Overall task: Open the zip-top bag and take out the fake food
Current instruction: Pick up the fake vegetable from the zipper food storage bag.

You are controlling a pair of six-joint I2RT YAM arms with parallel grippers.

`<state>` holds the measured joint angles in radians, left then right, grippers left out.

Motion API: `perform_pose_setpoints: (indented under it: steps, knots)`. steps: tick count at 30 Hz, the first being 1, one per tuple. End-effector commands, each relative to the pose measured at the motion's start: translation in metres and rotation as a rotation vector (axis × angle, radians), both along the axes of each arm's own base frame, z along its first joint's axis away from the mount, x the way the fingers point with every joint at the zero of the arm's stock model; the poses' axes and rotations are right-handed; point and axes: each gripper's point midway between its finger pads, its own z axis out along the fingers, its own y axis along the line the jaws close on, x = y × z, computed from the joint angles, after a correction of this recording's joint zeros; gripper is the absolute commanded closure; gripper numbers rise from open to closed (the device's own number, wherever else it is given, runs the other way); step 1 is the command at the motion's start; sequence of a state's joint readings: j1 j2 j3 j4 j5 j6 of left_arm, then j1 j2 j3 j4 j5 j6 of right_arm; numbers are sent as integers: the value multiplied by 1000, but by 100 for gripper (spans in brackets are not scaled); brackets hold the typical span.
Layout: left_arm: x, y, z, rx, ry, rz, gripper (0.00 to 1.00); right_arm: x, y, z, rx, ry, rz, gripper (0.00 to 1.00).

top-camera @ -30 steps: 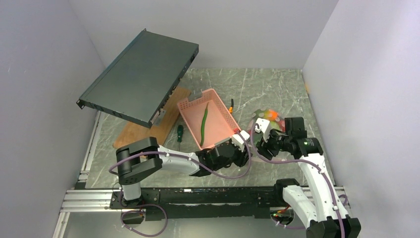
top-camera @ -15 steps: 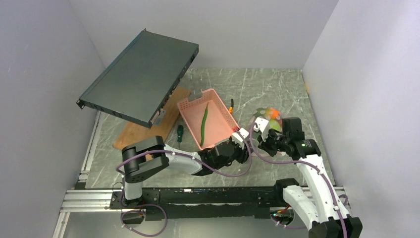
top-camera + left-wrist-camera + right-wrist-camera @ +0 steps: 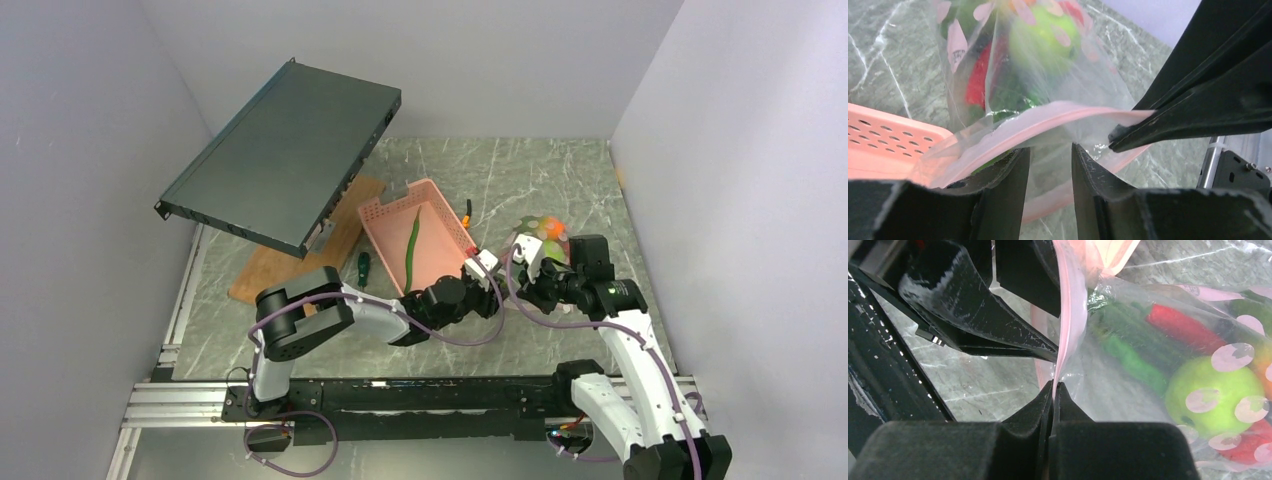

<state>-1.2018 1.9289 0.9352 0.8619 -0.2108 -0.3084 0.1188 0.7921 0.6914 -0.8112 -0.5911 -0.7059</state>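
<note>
The right gripper (image 3: pixel 1053 390) is pinched tight on the pink zip strip (image 3: pixel 1070 315) of the zip-top bag (image 3: pixel 1153 300). In the right wrist view the strip runs nearly upright. The left gripper (image 3: pixel 1050 155) stands narrowly parted, at the bag's open mouth, between its two pink edges. The bag lies on the surface (image 3: pixel 560 180) just right of the pink basket (image 3: pixel 375 215). Its zip edge faces the grippers and its long axis stretches away to the far right, where the fake food (image 3: pixel 1208 390) bunches: lime-green apple, red piece (image 3: pixel 1183 325), green pods (image 3: pixel 1128 357).
</note>
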Motion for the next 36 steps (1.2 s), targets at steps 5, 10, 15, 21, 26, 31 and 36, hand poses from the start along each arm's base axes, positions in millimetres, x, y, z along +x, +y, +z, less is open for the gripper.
perform_pose_setpoints:
  steps: [5, 10, 15, 21, 26, 31, 36]
  knots:
    - [12, -1, 43, -173, 13, 59, 58, -5, 10, 4, 32, -7, 82, 100]
    - [26, -11, 14, -46, 75, 124, 61, -4, 10, 7, 39, -28, 75, 100]
    - [32, -13, -19, 116, 84, 139, 64, -1, 8, 6, 32, -27, 59, 100]
    - [22, -8, -50, 235, 95, 72, 68, 8, -1, 6, 17, -43, -7, 100]
    - [10, 8, -60, 298, 136, 47, 69, 16, -12, 2, 1, -36, -67, 100]
    - [-9, 11, -70, 342, 192, -38, 69, 12, -8, -1, 13, -15, -39, 100]
    - [-14, 15, -85, 325, 237, -32, 67, 4, -3, -3, 28, 14, 6, 100]
